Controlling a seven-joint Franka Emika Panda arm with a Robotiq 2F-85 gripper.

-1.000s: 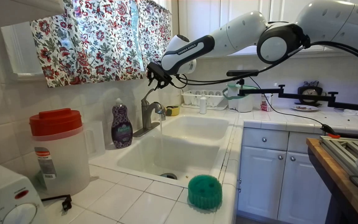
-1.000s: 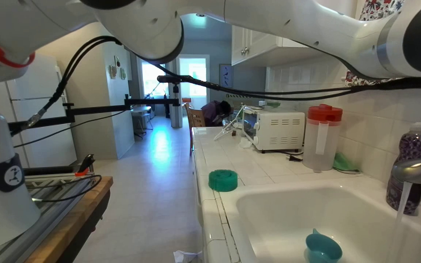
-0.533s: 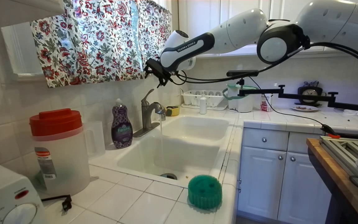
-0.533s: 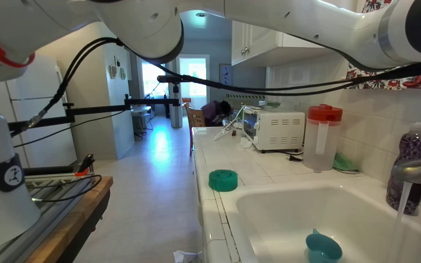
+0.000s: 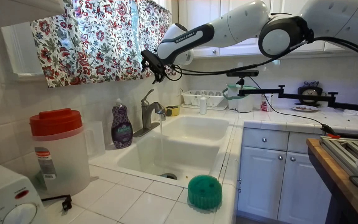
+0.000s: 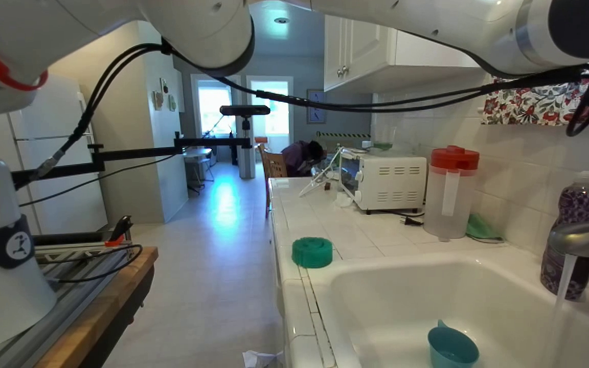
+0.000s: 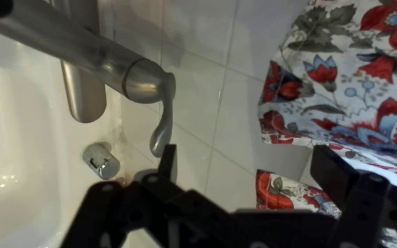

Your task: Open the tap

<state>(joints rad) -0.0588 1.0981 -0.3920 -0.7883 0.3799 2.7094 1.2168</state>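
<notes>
The grey-silver tap [image 5: 147, 115] stands at the back rim of the sink, its lever handle [image 5: 147, 97] tilted up. Water [image 5: 161, 137] runs from the spout in both exterior views; only the spout end of the tap [image 6: 583, 239] shows in the view facing the room. My gripper [image 5: 150, 75] hangs above the handle, apart from it, in front of the curtain. In the wrist view the gripper [image 7: 245, 155] is spread wide, with only wall and curtain seen between its fingers. The handle [image 7: 165, 119] lies beyond the left fingertip, outside the gap.
A purple soap bottle [image 5: 122, 127] stands beside the tap, near a red-lidded pitcher [image 5: 61, 158]. The flowered curtain [image 5: 98, 40] hangs close to the gripper. A green scrubber [image 5: 205, 192] sits at the sink's front corner. A teal cup [image 6: 452, 347] lies in the sink.
My gripper has risen up and away from the handle, and its fingers have spread. The water runs the same in all the frames. The tap has not visibly moved.
</notes>
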